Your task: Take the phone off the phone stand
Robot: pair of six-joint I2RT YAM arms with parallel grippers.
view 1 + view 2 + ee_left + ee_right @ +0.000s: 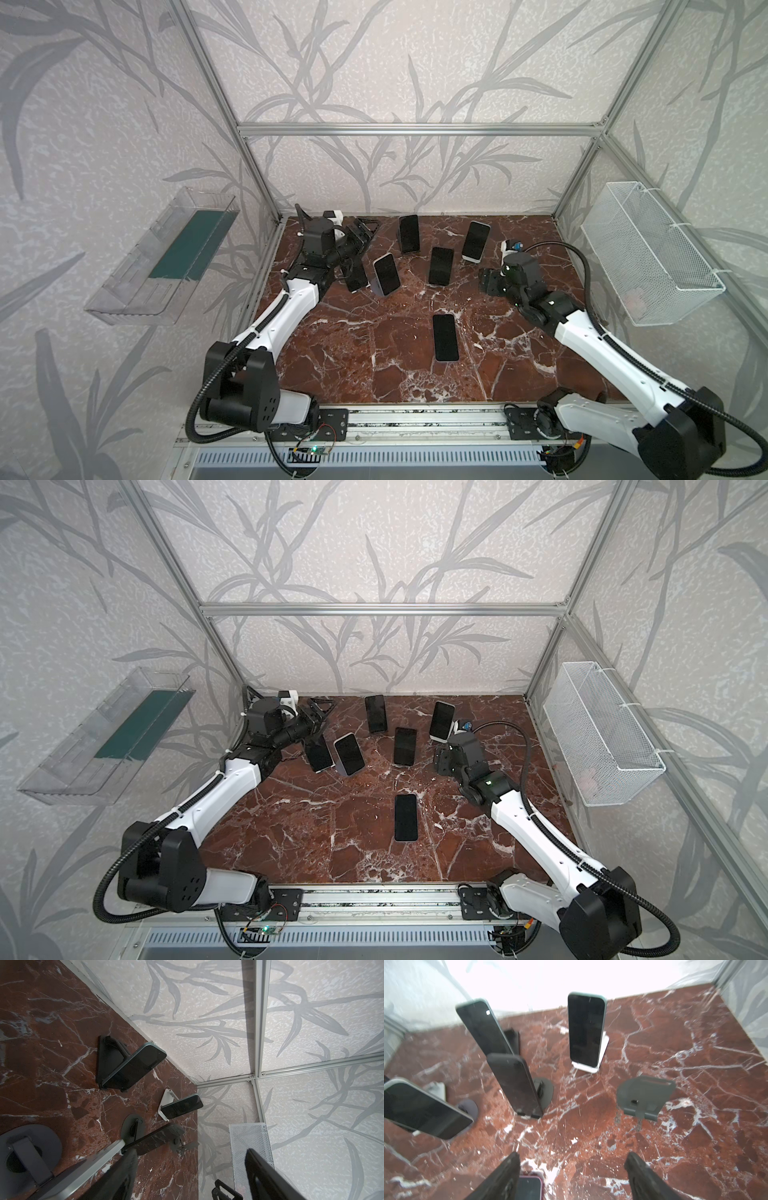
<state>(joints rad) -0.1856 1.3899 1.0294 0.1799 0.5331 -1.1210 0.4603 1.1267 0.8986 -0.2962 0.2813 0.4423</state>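
Several dark-screened phones lean on stands at the back of the table in both top views, among them a silver-edged phone on a round grey phone stand. One phone lies flat mid-table; its pink-edged corner shows beside my right finger. My left gripper is at the back left, open and empty, one of its fingers close beside the silver-edged phone. My right gripper hovers open over bare table, holding nothing. An empty dark stand sits ahead of it.
A white mesh basket hangs on the right wall and a clear plastic bin on the left wall. Aluminium frame posts stand at the table's back corners. The marble tabletop is bare toward the front.
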